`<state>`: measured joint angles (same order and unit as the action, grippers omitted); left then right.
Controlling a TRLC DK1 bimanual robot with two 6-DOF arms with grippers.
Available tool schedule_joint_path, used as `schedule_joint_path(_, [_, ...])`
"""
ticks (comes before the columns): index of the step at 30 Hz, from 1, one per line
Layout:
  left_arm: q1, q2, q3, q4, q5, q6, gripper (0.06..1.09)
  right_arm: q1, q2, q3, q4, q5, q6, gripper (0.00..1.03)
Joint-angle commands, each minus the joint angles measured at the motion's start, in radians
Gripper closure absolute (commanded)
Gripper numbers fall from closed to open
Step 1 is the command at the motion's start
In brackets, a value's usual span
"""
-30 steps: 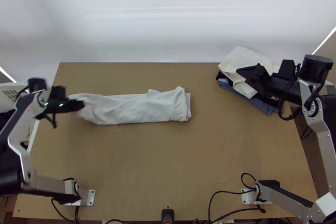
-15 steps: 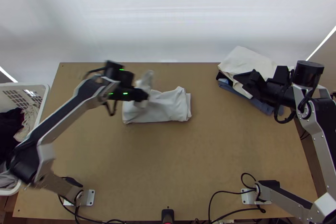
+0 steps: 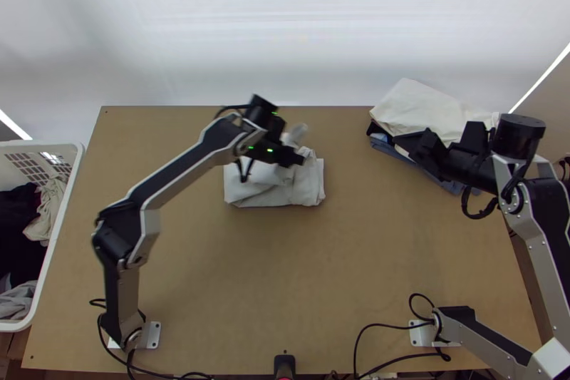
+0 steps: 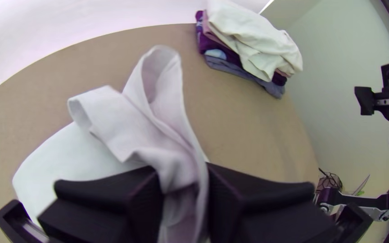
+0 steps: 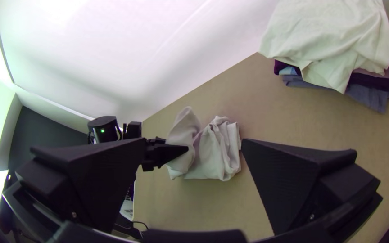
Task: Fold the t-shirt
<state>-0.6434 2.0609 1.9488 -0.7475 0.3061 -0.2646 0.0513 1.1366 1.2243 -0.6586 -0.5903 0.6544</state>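
Note:
My left gripper (image 3: 298,150) is over the white t-shirt (image 3: 267,194) at the table's middle, left of its far right end. In the left wrist view the left gripper (image 4: 185,189) is shut on a bunched part of the t-shirt (image 4: 127,121), whose loose end sticks up past the fingers. The rest lies beneath as a short folded bundle, its left part doubled over toward the right. My right gripper (image 3: 410,145) hangs by the pile at the back right; in the right wrist view the right gripper (image 5: 192,148) stands open with nothing between its fingers.
A pile of folded clothes (image 3: 413,105), cream on top and blue below, lies at the table's back right. A white basket (image 3: 60,223) with dark and pale clothes stands at the left edge. Bare tabletop (image 3: 285,273) stretches in front of the t-shirt.
From the far left, my left gripper has carried the t-shirt's left end rightward over the rest, so the long strip has become a short bundle. The right arm has dipped slightly.

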Motion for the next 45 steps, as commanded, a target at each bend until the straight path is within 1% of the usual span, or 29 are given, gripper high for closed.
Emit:
schedule_joint_path(1, [-0.055,0.002,0.118,-0.039,0.010,0.021,0.10,0.019,-0.003,-0.060,0.033,0.014,0.007,0.04])
schedule_joint_path(6, [-0.058,-0.074,0.118,-0.061,0.008,0.044,0.10,0.058,0.041,-0.151,0.094,0.024,0.010,0.04])
schedule_joint_path(11, [-0.009,-0.156,0.096,-0.138,0.008,0.070,0.10,0.159,0.158,-0.190,0.168,0.037,0.010,0.04])
schedule_joint_path(16, [0.074,-0.249,0.073,-0.159,-0.005,0.064,0.10,0.274,0.344,-0.134,0.208,0.064,0.005,0.04])
schedule_joint_path(20, [0.142,-0.340,0.073,-0.164,-0.068,0.077,0.10,0.320,0.485,-0.054,0.229,0.075,-0.006,0.04])
schedule_joint_path(23, [0.197,-0.406,0.070,-0.185,-0.131,0.122,0.10,0.334,0.569,0.001,0.249,0.075,-0.016,0.04])
schedule_joint_path(28, [0.292,-0.524,0.024,-0.237,-0.183,0.168,0.10,0.338,0.680,0.099,0.257,0.075,-0.039,0.04])
schedule_joint_path(33, [0.390,-0.637,-0.054,-0.254,-0.188,0.191,0.10,0.337,0.784,0.181,0.257,0.101,-0.072,0.04])
schedule_joint_path(39, [0.479,-0.706,-0.056,-0.283,-0.194,0.192,0.10,0.331,0.865,0.207,0.257,0.127,-0.099,0.04])
schedule_joint_path(45, [0.577,-0.740,-0.056,-0.296,-0.194,0.194,0.10,0.338,0.936,0.216,0.257,0.126,-0.104,0.04])
